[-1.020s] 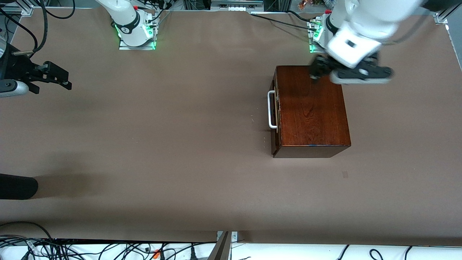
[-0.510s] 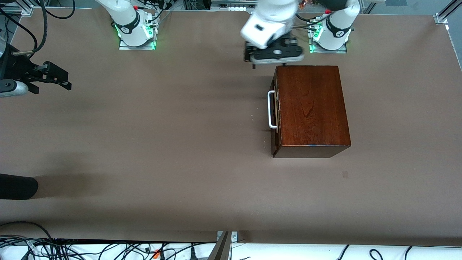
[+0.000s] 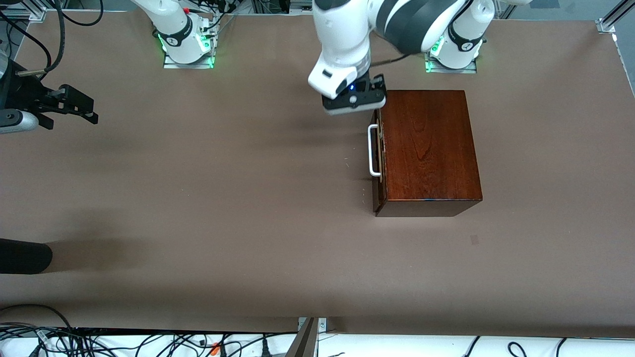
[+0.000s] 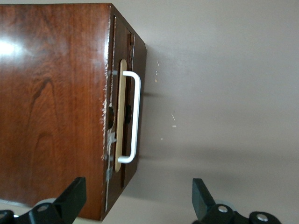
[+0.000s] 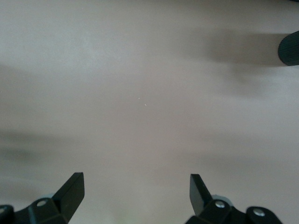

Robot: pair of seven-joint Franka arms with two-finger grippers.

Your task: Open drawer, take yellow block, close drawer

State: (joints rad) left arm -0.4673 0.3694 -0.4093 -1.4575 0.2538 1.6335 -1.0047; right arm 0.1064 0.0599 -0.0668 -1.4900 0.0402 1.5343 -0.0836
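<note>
Left gripper [image 3: 353, 101] hangs over the bench [image 3: 248, 198] beside the wooden box's [image 3: 426, 148] corner farthest from the front camera, at the drawer face — fingers spread wide, holding nothing. Its wrist view shows the drawer [image 4: 125, 116] shut, white handle [image 4: 132, 116] untouched. Right gripper [image 3: 74, 106] waits over the right arm's end of the bench — fingers [image 5: 70, 189] wide apart, empty. No yellow block is in sight.

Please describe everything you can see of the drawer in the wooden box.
The drawer is shut, its dark reddish-brown front flush with the polished box. A white U-shaped bar handle stands out from it, facing the right arm's end of the table. Nothing touches it; the open left gripper hangs over the table beside the box's corner.
</note>
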